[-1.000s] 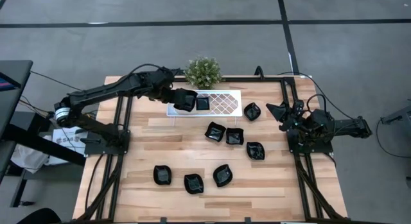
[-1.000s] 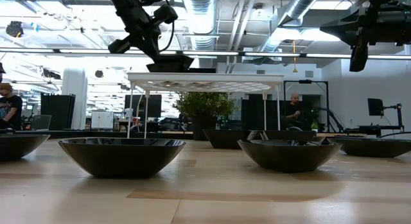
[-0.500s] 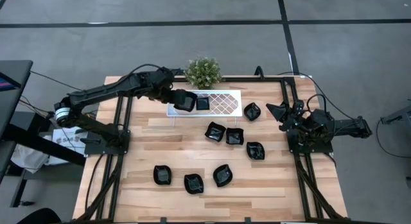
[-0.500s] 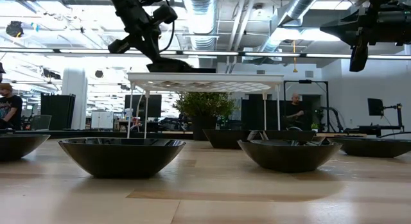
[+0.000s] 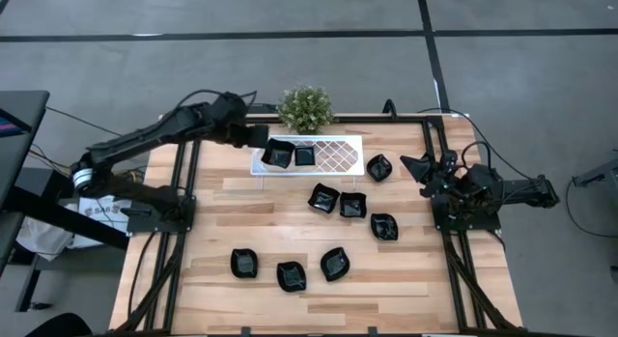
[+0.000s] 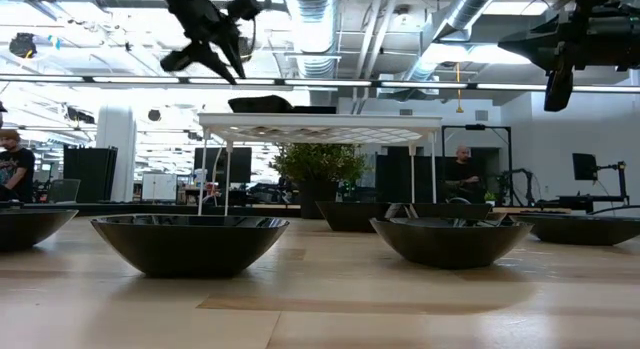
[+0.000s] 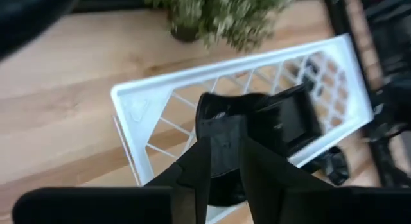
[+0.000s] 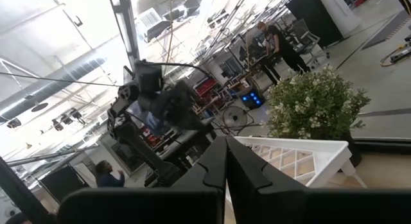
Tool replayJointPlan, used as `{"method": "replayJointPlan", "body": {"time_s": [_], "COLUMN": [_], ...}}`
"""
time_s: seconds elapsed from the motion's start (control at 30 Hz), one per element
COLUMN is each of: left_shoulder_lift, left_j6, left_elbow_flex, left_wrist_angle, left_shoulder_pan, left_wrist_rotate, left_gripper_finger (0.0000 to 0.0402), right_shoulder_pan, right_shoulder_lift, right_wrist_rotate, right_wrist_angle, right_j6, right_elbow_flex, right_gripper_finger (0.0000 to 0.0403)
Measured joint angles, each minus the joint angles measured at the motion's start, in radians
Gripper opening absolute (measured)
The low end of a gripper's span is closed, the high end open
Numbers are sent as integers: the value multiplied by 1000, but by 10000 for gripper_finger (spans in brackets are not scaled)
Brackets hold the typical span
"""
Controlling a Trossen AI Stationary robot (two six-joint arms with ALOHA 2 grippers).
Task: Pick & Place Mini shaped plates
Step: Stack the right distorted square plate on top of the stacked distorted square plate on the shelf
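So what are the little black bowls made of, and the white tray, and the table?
The black dishes look like glazed ceramic or hard plastic: they are glossy and catch the lights, but the look alone cannot settle which. The white tray seems to be moulded plastic or painted metal, with an open lattice and thin legs. The table looks like pale wood, with visible planks and grain.

The right pincer [image 8: 226, 161] has its two dark fingers pressed together. Past them stands a white lattice tray [image 8: 302, 161] with a green potted plant [image 8: 313, 110] behind it. The left arm [image 8: 160, 102] hangs farther off, and a person [image 8: 275, 39] stands in the room.
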Motion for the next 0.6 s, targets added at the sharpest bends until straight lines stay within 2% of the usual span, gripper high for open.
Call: {"method": "replayJointPlan", "body": {"time_s": [0.2,0.37,0.6], "left_shoulder_lift": [-116,-198,-318], "left_j6": [0,4,-17], "left_elbow_flex": [0,-21,-125], "left_wrist_angle": [0,2,17], "left_shoulder_pan": [-36,-130,-269], "left_wrist_rotate": [-36,-153,-283], "left_gripper_finger": [81,81,81], "right_shoulder_pan": [0,0,0], "right_shoulder_lift": [0,0,27], "right_wrist_rotate": [-61,-132,-192], "right_wrist_angle": [24,23,21], "right_j6": [35,49,53], "right_elbow_flex": [0,0,0], "right_gripper_finger": [0,0,0]}}
